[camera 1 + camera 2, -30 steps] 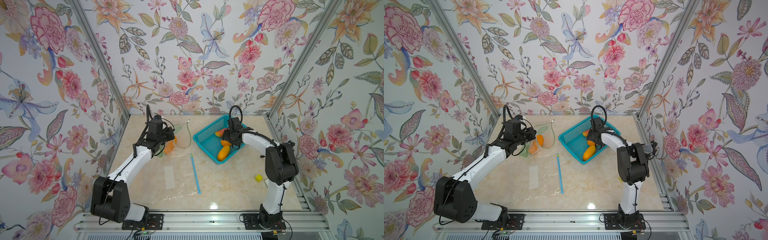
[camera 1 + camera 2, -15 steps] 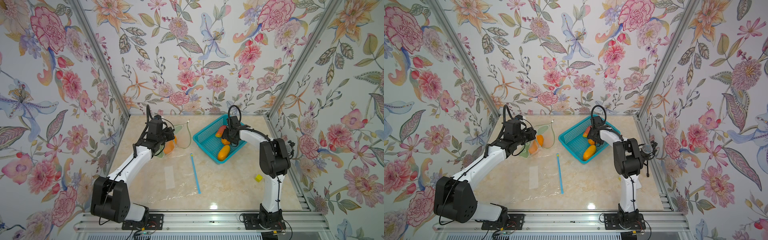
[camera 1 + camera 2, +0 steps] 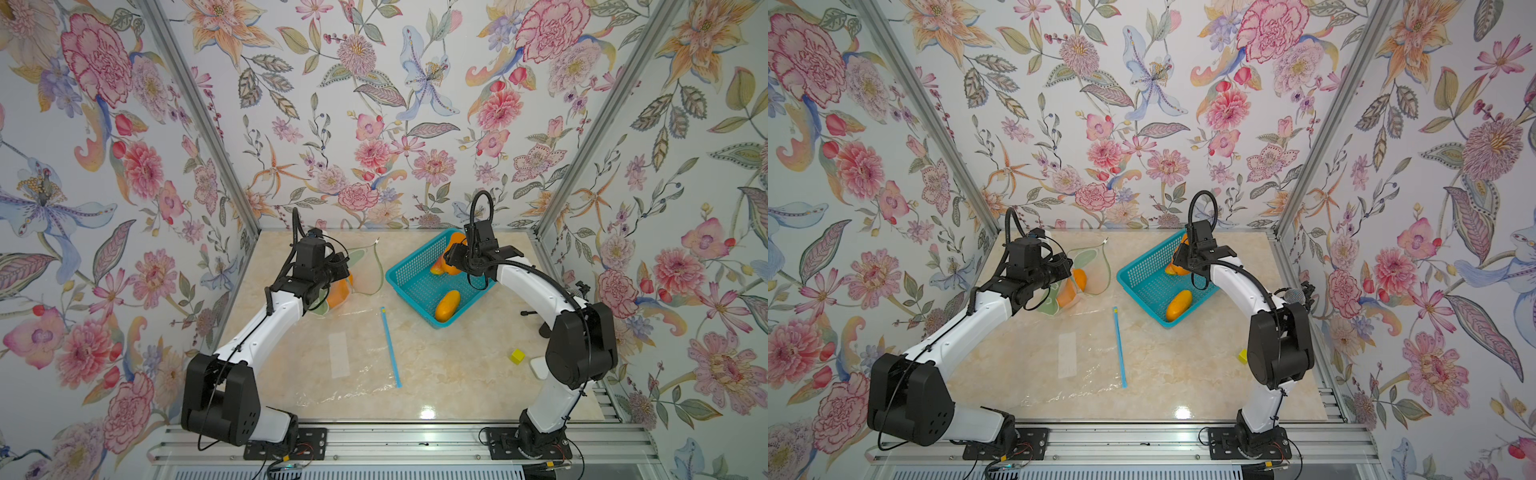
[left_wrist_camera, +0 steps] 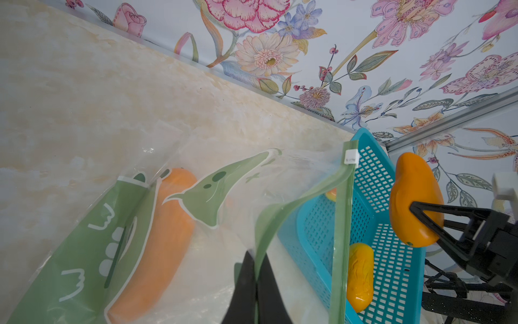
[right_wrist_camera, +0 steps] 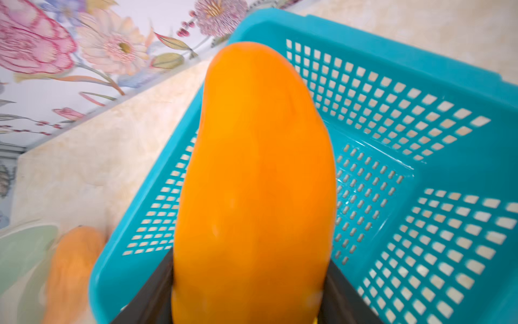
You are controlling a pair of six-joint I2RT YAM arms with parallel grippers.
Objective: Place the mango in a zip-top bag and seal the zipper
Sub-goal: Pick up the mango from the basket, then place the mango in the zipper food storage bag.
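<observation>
My right gripper (image 5: pixel 249 280) is shut on an orange mango (image 5: pixel 255 182), which hangs upright over the blue basket (image 5: pixel 420 84). Both top views show this mango (image 3: pixel 457 240) (image 3: pixel 1182 241) above the basket's far corner. My left gripper (image 4: pixel 255 259) is shut on the green zipper rim (image 4: pixel 269 218) of a green-printed zip-top bag (image 3: pixel 368 266) and holds its mouth open toward the basket. One mango (image 4: pixel 165 238) lies inside that bag. The left wrist view also shows the held mango (image 4: pixel 414 199).
A yellow mango (image 3: pixel 448 305) lies in the basket (image 3: pixel 415 282), and another (image 3: pixel 438 269) is partly hidden under my right gripper. A flat clear bag (image 3: pixel 353 357) with a blue zipper (image 3: pixel 390 347) lies at front centre. A small yellow cube (image 3: pixel 517 356) sits near the right arm's base.
My right gripper has closed on a mango in the basket and raised it off the basket floor. The left arm and its bag have stayed put.
</observation>
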